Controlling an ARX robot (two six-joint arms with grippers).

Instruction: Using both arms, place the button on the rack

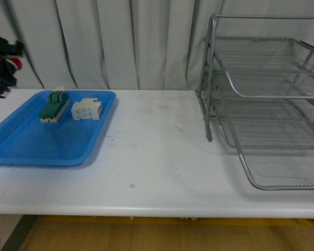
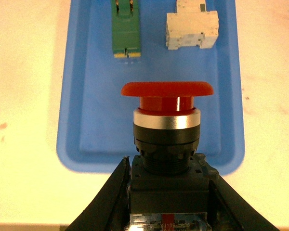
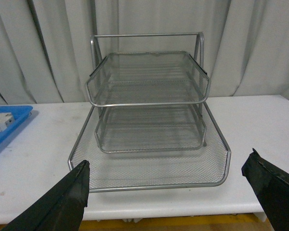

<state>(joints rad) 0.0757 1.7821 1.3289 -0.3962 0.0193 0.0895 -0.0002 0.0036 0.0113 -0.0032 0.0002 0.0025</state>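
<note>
In the left wrist view my left gripper (image 2: 168, 192) is shut on the button (image 2: 166, 125), its black fingers (image 2: 108, 197) clamping the blocky black body; the red mushroom cap points away from the wrist, above the blue tray (image 2: 86, 110). The silver wire-mesh rack (image 1: 267, 104) stands at the table's right in the front view. It fills the right wrist view (image 3: 149, 115), facing my right gripper (image 3: 166, 192), which is open and empty with its fingers (image 3: 62, 202) wide apart before the lowest tray's front rim. Only my left gripper shows in the front view.
The blue tray (image 1: 21, 141) lies at the table's left, holding a green-and-cream block (image 1: 55, 106) and a white blocky component (image 1: 87, 109). Both also show in the left wrist view: the block (image 2: 125, 29) and the component (image 2: 191, 30). Grey curtains hang behind. The table's front edge is near.
</note>
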